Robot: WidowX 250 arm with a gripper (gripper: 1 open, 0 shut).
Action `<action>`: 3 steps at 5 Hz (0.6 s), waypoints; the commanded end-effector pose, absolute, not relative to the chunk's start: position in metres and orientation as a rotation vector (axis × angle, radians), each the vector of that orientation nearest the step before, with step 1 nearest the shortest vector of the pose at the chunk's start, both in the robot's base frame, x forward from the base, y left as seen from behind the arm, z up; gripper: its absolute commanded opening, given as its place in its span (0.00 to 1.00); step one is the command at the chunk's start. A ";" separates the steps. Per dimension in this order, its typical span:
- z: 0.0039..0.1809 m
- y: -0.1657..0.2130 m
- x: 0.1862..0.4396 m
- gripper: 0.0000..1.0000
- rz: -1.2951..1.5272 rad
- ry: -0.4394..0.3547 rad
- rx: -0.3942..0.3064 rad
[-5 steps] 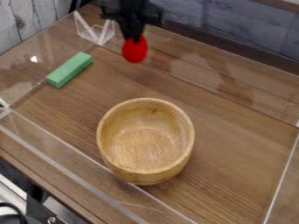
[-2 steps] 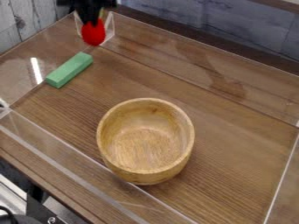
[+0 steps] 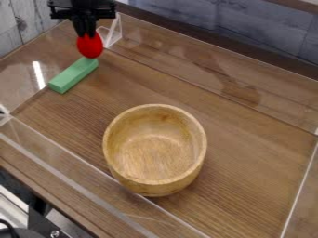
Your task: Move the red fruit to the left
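- While the gripper hangs over the far left corner of the table, its jaws are pinched shut on the red fruit, which dangles just below the dark fingers; the fruit is clear of the wood, as far as I can judge from this angle.
- The fruit sits just above the far end of the green block, which lies flat on the left side, pointing near-left to far-right; whether fruit and block touch I cannot tell, though they look barely apart.
- The wooden bowl stands well apart, near the middle of the table and toward the near edge; it plays no part here.
- I would say the carrying step is close to its end; the fruit is already at the left of the scene, inside the clear wall that rims the table.
- What comes next, to my eye, is a gentle lowering onto bare wood beside the block, not on it; then the jaws should part and the arm lift straight up, so the round fruit is not nudged into a roll.
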State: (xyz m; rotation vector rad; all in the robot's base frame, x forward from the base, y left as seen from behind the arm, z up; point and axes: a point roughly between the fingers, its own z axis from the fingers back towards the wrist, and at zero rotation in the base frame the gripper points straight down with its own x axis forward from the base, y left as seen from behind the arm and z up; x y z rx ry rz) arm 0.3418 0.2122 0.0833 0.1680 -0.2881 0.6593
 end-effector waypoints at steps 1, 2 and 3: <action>0.090 0.213 0.348 0.00 0.628 -0.330 0.181; 0.081 0.213 0.346 0.00 0.600 -0.319 0.178; 0.081 0.208 0.351 0.00 0.595 -0.305 0.177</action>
